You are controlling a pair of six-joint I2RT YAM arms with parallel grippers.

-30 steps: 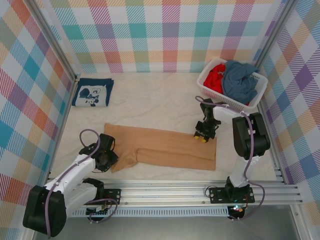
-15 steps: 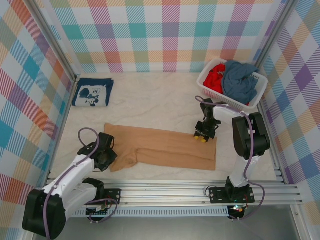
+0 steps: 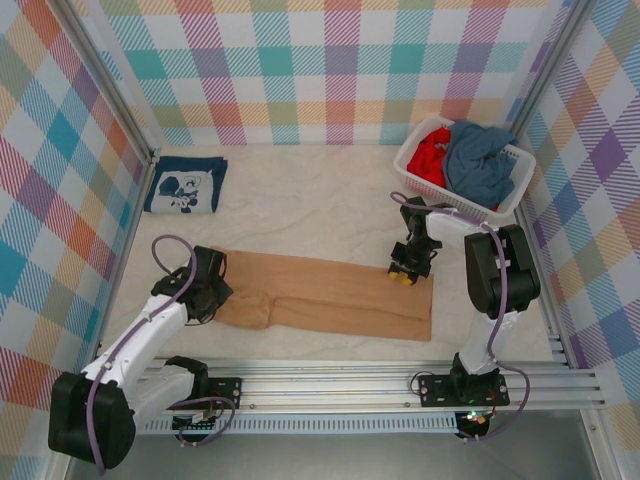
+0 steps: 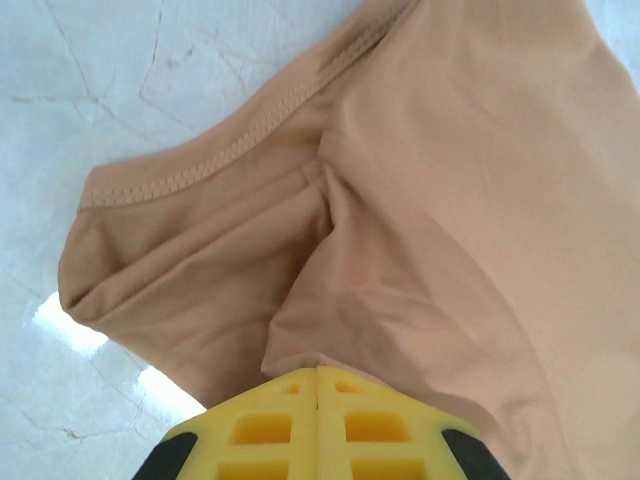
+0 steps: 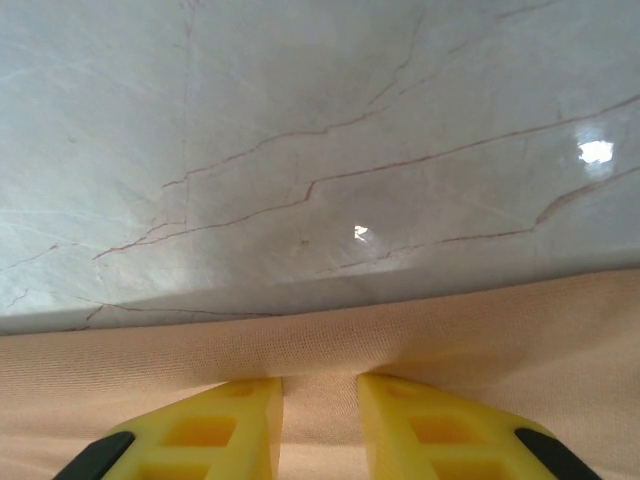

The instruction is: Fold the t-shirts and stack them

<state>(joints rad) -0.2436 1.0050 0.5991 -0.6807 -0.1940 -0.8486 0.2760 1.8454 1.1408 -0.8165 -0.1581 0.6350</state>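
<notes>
A tan t-shirt (image 3: pixel 330 295) lies folded into a long strip across the middle of the table. My left gripper (image 3: pixel 214 298) is shut on its left end, and the sleeve fabric (image 4: pixel 450 200) bunches out from the closed yellow fingertips (image 4: pixel 318 368). At the strip's far right corner my right gripper (image 3: pixel 405 274) points down, its fingers part open around a ridge of the tan cloth (image 5: pixel 450 330) that sits between them (image 5: pixel 320 385). A folded navy t-shirt (image 3: pixel 185 186) with a white graphic lies at the far left.
A white slatted basket (image 3: pixel 409 160) stands at the far right and holds a red t-shirt (image 3: pixel 430 155) and a grey-blue t-shirt (image 3: pixel 480 160). Checked walls enclose the table on three sides. A metal rail (image 3: pixel 350 385) runs along the near edge.
My left gripper has shut on the shirt's left end and moved away from the near edge, drawing the near-left corner inward. The right arm has not moved.
</notes>
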